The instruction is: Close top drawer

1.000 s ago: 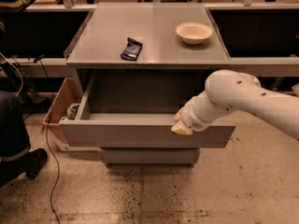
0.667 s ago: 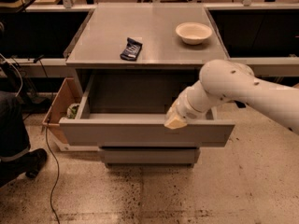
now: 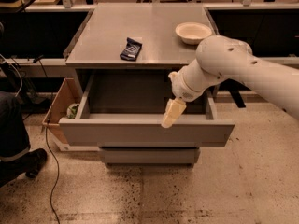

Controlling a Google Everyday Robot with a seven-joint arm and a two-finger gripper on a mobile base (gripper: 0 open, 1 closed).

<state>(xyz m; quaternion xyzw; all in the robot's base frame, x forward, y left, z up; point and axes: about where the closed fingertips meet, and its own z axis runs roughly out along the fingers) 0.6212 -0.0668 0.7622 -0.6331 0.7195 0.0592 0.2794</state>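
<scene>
The top drawer (image 3: 147, 133) of the grey cabinet stands pulled far out, its wide plain front panel facing me and its deep box empty. My gripper (image 3: 169, 117) hangs from the white arm that reaches in from the right. It sits at the upper edge of the drawer's front panel, a little right of the middle, pointing down and to the left.
On the cabinet top (image 3: 112, 36) lie a dark snack packet (image 3: 131, 49) and a white bowl (image 3: 193, 32). A shorter lower drawer front (image 3: 148, 156) shows beneath. A cardboard box (image 3: 60, 108) stands at the left, beside a person's leg and shoe (image 3: 16, 153). Cables trail on the floor.
My arm has swung up and to the left. The gripper moved from the right part of the drawer's front panel toward its middle top edge. The drawer stays open.
</scene>
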